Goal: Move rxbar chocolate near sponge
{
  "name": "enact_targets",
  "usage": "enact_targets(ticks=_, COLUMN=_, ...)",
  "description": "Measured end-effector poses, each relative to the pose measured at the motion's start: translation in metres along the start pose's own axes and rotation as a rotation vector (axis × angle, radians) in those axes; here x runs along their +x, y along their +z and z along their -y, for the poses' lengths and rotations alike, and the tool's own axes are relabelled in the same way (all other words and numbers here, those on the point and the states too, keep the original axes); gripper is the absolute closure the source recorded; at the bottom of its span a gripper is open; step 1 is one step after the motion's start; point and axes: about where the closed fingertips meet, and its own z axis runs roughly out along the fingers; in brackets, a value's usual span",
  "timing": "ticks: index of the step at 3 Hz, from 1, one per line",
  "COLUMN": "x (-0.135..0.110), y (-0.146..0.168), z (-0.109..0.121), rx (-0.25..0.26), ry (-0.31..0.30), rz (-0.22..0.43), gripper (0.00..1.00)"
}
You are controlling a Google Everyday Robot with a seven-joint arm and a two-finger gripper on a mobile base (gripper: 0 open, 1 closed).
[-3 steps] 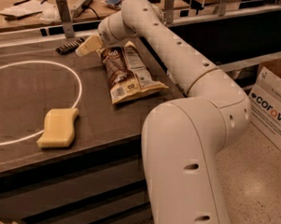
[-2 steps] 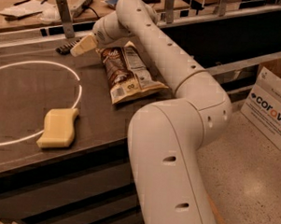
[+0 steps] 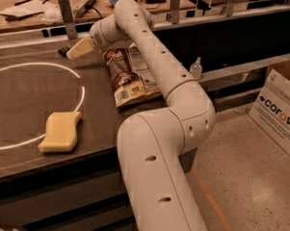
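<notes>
The rxbar chocolate (image 3: 64, 50) is a small flat black bar lying at the far edge of the dark table (image 3: 35, 93), near a metal post. My gripper (image 3: 78, 49) reaches over the table's back and sits right beside the bar, at its right end, low over the surface. The sponge (image 3: 61, 131) is a pale yellow wavy-edged block lying near the table's front edge, well in front of the bar and apart from the gripper.
A large brown-and-white snack bag (image 3: 130, 73) lies to the right of the gripper, under my arm. A white circle line (image 3: 80, 98) is marked on the table. A small clear bottle (image 3: 196, 67) and a cardboard box (image 3: 280, 111) stand to the right, off the table.
My arm has swung left and a little lower, carrying the gripper from just left of the snack bag's top a little further over the black bar. The sponge and the bag have not moved.
</notes>
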Motion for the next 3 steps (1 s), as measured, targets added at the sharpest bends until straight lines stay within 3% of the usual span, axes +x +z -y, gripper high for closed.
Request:
enact_targets(ticks=2, x=0.002, y=0.02, z=-0.012, rx=-0.057, ry=-0.01, rz=-0.012, gripper=0.0)
enact_targets(ticks=3, x=-0.008, y=-0.018, z=-0.01, rx=-0.071, ry=-0.06, rz=-0.018, gripper=0.0)
